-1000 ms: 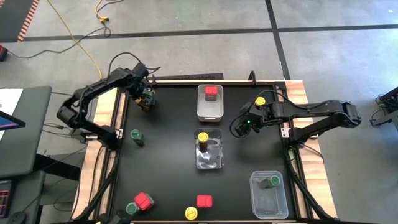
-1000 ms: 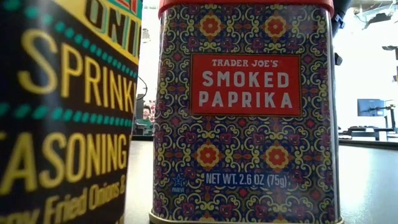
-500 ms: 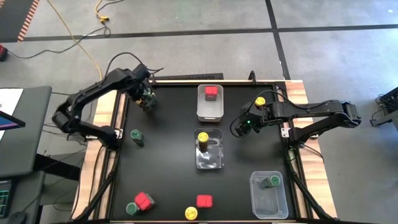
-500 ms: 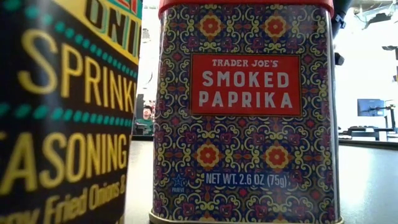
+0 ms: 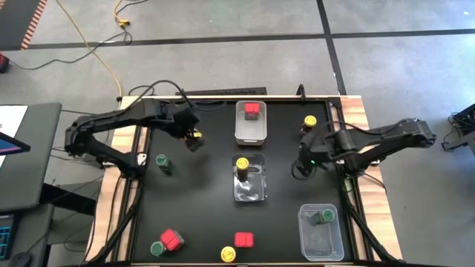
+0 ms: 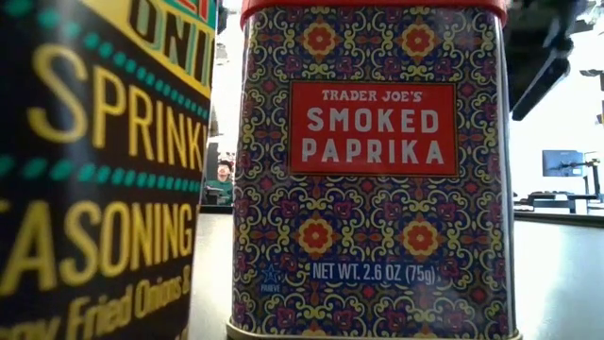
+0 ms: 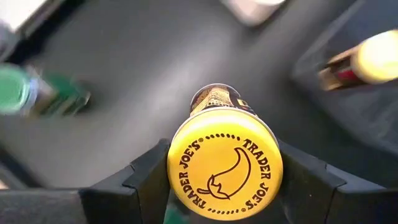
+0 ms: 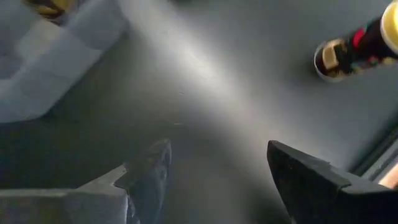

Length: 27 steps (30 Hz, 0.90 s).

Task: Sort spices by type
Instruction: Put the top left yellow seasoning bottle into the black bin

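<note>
My left gripper (image 5: pixel 194 139) is over the table's far left part, left of the far bin, shut on a round yellow-lidded jar (image 7: pixel 224 165). My right gripper (image 5: pixel 303 162) hovers open (image 8: pixel 214 168) over bare table right of the middle bin, touching nothing. A loose yellow-lidded jar (image 5: pixel 309 121) stands by the far right edge. A green-lidded jar (image 5: pixel 162 163) stands at the left. Along the near edge stand a green jar (image 5: pixel 157 248), two red containers (image 5: pixel 172 239) (image 5: pixel 243 239) and a yellow jar (image 5: pixel 228 254). My left gripper holds the yellow-lidded jar by its lid (image 7: pixel 186 163), pinched between the two fingers (image 7: pixel 149 180), one on each side. The fingers come from above, pointing down. The jar hangs upright below them, its body pointing at the table, and seems lifted clear.
Three clear bins: the far one (image 5: pixel 250 133) holds a red container, the middle one (image 5: pixel 251 191) a yellow jar, the near right one (image 5: pixel 319 241) a green jar. In the low view a paprika tin (image 6: pixel 373 170) and a jar label (image 6: pixel 94 170) fill the frame.
My left gripper has carried the yellow-lidded jar from the table's far left corner toward the right and near, toward the middle bin. My right gripper has drawn back toward the right and near edges, away from the middle bin.
</note>
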Tool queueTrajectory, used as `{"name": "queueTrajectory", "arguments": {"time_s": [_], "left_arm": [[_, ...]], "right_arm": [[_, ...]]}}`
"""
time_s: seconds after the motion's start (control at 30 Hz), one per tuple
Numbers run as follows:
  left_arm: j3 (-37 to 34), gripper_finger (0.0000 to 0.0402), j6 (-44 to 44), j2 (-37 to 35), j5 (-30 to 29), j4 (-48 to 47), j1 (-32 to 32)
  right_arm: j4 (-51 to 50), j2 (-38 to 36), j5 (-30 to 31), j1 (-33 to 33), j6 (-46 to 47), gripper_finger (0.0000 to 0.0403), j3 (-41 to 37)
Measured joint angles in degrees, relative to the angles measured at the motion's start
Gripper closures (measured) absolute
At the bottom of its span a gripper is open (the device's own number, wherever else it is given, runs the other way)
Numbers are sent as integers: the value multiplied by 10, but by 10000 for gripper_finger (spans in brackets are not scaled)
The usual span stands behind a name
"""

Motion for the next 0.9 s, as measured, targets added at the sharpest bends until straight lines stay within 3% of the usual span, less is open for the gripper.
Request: {"name": "queueTrajectory", "arguments": {"time_s": [0.17,0.4,0.6,0.83,0.9], "left_arm": [[106,166,-18,74,-20,-1,-54],[275,166,36,203,-27,-4,-93],[403,166,84,309,-26,-14,-116],[522,166,144,417,26,-16,-125],[516,166,158,428,41,5,-125]], "right_arm": [[-7,-45,39,62,14,111,0],[-34,-60,57,104,48,111,-1],[14,-64,54,149,100,111,-72],[96,-63,52,209,142,112,-126],[102,-63,52,220,147,112,-127]]}}
